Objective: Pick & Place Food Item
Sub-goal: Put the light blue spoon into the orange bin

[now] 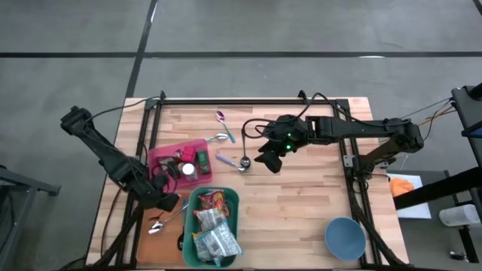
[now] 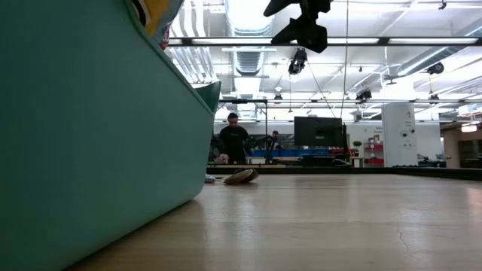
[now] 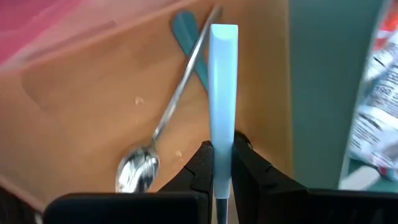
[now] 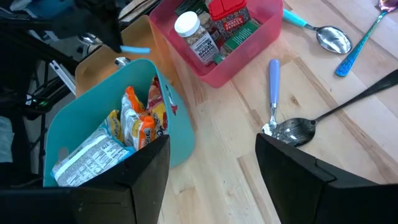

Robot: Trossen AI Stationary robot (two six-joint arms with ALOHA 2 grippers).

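My left gripper (image 3: 222,149) is over the tan board (image 1: 147,237) at the table's near left, beside the teal bin (image 1: 213,226), and is shut on a light-blue utensil (image 3: 224,87). The right wrist view also shows this utensil (image 4: 135,49). The teal bin holds food packets (image 4: 134,127). The pink bin (image 1: 181,160) holds jars and boxes. On the board below my left gripper, a silver spoon (image 3: 158,134) lies across a teal-handled one (image 3: 186,37). My right gripper (image 1: 269,162) hangs open above the table's middle, beside the spoons (image 4: 292,127), touching nothing. My left gripper pinches the light-blue utensil's flat handle (image 3: 222,134) between its two fingers. The handle sticks out past the fingertips to a squared free end (image 3: 224,34). The gripper hides the utensil's other end. The utensil is lifted clear of the board.
Several spoons (image 1: 222,138) lie loose on the wood between the pink bin and my right gripper. A blue bowl (image 1: 345,237) stands at the near right. A black frame (image 1: 226,102) runs along the table's far edge. In the low view the teal bin's wall (image 2: 98,135) fills the left.
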